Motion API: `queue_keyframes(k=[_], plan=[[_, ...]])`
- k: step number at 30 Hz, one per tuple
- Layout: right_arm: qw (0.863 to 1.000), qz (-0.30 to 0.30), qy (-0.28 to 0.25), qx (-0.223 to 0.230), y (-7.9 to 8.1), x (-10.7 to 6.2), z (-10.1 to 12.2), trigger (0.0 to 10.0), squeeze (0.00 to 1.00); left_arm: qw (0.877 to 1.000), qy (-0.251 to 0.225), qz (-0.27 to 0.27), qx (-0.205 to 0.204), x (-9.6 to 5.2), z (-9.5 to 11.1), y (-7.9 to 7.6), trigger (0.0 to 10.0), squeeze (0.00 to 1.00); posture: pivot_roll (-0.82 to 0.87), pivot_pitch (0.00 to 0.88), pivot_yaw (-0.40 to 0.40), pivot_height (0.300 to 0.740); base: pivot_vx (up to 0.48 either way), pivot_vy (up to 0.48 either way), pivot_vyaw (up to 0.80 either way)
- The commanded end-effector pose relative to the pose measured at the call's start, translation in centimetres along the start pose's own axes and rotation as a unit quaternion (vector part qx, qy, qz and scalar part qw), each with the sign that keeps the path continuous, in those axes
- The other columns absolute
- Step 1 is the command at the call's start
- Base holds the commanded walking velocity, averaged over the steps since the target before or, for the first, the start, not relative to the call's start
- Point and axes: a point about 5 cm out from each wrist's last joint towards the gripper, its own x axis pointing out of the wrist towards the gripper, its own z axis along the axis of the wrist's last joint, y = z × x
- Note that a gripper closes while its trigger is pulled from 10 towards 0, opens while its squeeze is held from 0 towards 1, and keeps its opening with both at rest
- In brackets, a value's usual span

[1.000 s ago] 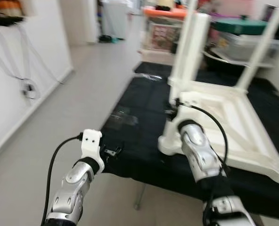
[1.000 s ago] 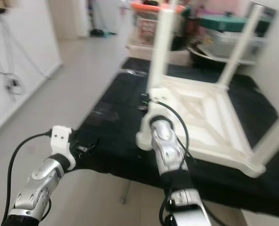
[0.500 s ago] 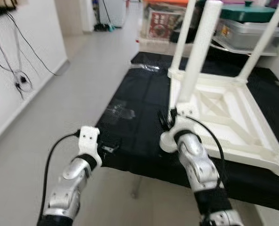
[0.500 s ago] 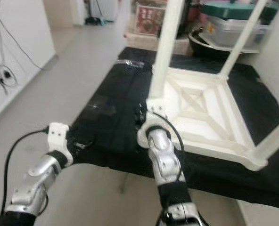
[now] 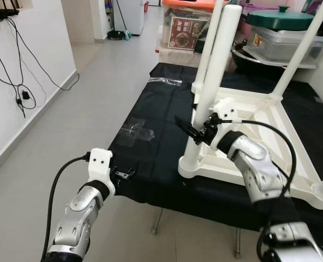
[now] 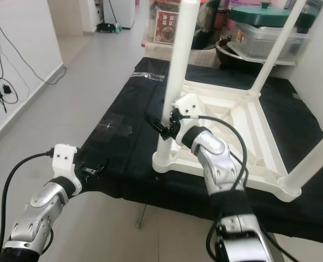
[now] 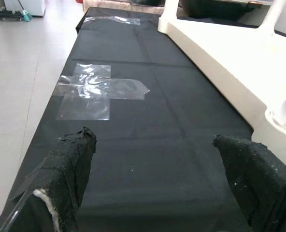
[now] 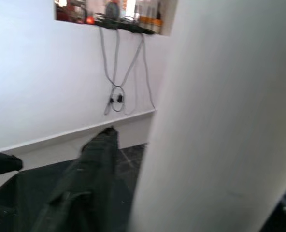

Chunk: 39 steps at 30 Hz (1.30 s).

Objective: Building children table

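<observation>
White plastic children's table (image 5: 259, 128) lies upside down on a work surface under a black cloth (image 5: 161, 114), tabletop down, legs up. Leg count: four visible in the left eye view, three rising from the far and near-left corners plus one cut off at the near-right corner. Right gripper (image 5: 197, 130) sits at the near-left leg (image 5: 213, 82), roughly mid-height; fingers straddle the leg, and the right wrist view has the leg close against one black finger (image 8: 92, 169). Cannot tell whether they are clamped or just bracketing it. Left gripper (image 7: 157, 179) hovers over the cloth's near edge, fingers spread apart, holding nothing. Judgement: hollow moulded plastic, so light and stiff, smooth enough to slip; best held low on the leg, near its socket. Two patches of clear tape (image 5: 135, 131) on the cloth.
</observation>
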Motion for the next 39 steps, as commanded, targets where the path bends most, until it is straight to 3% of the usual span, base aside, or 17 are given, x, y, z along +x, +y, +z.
queue_keyframes(k=[1, 4, 6, 7, 8, 10, 11, 13, 15, 16, 17, 18, 19, 22, 23, 32, 39], plan=[[0.998, 0.043, 0.031, -0.014, 1.8, 1.3, -1.5, 0.0, 0.00, 1.000, 0.009, 0.001, 0.001, -0.1, -0.3, -0.1, 10.0, 0.00, 0.13, 0.000, -0.095, 0.740, 0.000, 0.000, 0.00], [0.994, -0.037, 0.096, -0.045, 1.0, 1.6, -3.4, 0.0, 0.00, 1.000, 0.010, 0.004, 0.002, -0.2, -0.4, 0.0, 10.0, 0.00, 0.13, 0.000, -0.094, 0.740, 0.000, 0.000, 0.00], [0.966, -0.195, 0.168, -0.034, -1.0, 1.1, -5.3, 0.0, 0.00, 1.000, 0.011, 0.006, 0.001, -0.4, -0.4, 0.0, 10.0, 0.00, 0.13, 0.000, -0.095, 0.740, 0.000, 0.000, 0.00], [0.966, -0.195, 0.168, -0.034, -1.0, 1.1, -5.3, 0.0, 0.00, 1.000, 0.011, 0.006, 0.001, -0.4, -0.4, 0.0, 10.0, 0.00, 0.13, 0.000, -0.095, 0.740, 0.000, 0.000, 0.00], [0.929, -0.321, 0.184, 0.018, -2.1, -0.3, -6.4, 0.0, 0.00, 1.000, 0.011, 0.003, -0.002, -0.4, -0.5, -0.2, 10.0, 0.00, 0.12, 0.000, -0.089, 0.740, 0.000, 0.000, 0.00], [0.921, -0.343, 0.184, 0.033, -2.2, -0.7, -6.7, 0.0, 0.00, 1.000, 0.011, 0.002, -0.002, -0.4, -0.5, -0.3, 10.0, 0.00, 0.12, 0.000, -0.089, 0.740, 0.000, 0.000, 0.00], [0.894, -0.404, 0.184, 0.055, -2.2, -1.7, -7.4, 0.0, 0.00, 1.000, 0.012, 0.001, -0.003, -0.4, -0.6, -0.4, 10.0, 0.00, 0.11, 0.000, -0.084, 0.740, 0.000, 0.000, 0.00], [0.894, -0.404, 0.184, 0.055, -2.2, -1.7, -7.4, 0.0, 0.00, 1.000, 0.012, 0.001, -0.003, -0.4, -0.6, -0.4, 10.0, 0.00, 0.11, 0.000, -0.084, 0.740, 0.000, 0.000, 0.00], [0.850, -0.481, 0.190, 0.103, -0.4, -2.9, -8.5, 0.0, 0.00, 1.000, 0.014, -0.002, -0.006, -0.4, -0.7, -0.6, 10.0, 0.00, 0.11, 0.000, -0.075, 0.740, 0.000, 0.000, 0.00], [0.850, -0.481, 0.190, 0.103, -0.4, -2.9, -8.5, 0.0, 0.00, 1.000, 0.014, -0.002, -0.006, -0.4, -0.7, -0.6, 10.0, 0.00, 0.11, 0.000, -0.075, 0.740, 0.000, 0.000, 0.00], [0.851, -0.476, 0.186, 0.125, 1.1, -2.5, -8.4, 6.5, 0.00, 1.000, 0.014, -0.004, -0.007, -0.4, -0.6, -0.7, 10.0, 0.00, 0.10, 0.000, -0.068, 0.740, 0.000, 0.000, 0.00], [0.851, -0.476, 0.186, 0.125, 1.1, -2.5, -8.4, 6.5, 0.00, 1.000, 0.014, -0.004, -0.007, -0.4, -0.6, -0.7, 10.0, 0.00, 0.10, 0.000, -0.068, 0.740, 0.000, 0.000, 0.00], [0.866, -0.449, 0.174, 0.131, 2.3, -1.7, -7.6, 10.0, 0.00, 1.000, 0.014, -0.005, -0.008, -0.4, -0.6, -0.8, 10.0, 0.00, 0.09, 0.000, -0.065, 0.740, 0.000, 0.000, 0.00], [0.888, -0.416, 0.154, 0.123, 3.0, -0.8, -6.7, 10.0, 0.00, 1.000, 0.015, -0.006, -0.008, -0.3, -0.7, -0.7, 10.0, 0.00, 0.08, 0.000, -0.065, 0.740, 0.000, 0.000, 0.00], [0.901, -0.399, 0.130, 0.114, 3.1, -0.2, -5.7, 10.0, 1.00, 1.000, 0.015, -0.007, -0.008, -0.2, -0.6, -0.7, 10.0, 0.00, 0.08, 0.000, -0.066, 0.740, 0.000, 0.000, 0.00], [0.922, -0.382, 0.027, 0.060, 1.8, -0.3, -1.4, 10.0, 1.00, 1.000, 0.011, -0.002, -0.011, -0.2, -0.6, -0.6, 10.0, 0.00, 0.08, 0.000, -0.083, 0.740, 0.000, 0.000, 0.00], [0.918, -0.391, -0.023, 0.055, 2.5, -3.9, 1.2, 10.0, 1.00, 1.000, 0.019, 0.006, -0.012, -0.8, -1.1, -0.4, 10.0, 0.00, 0.05, 0.000, -0.075, 0.740, 0.000, 0.000, 0.00]])
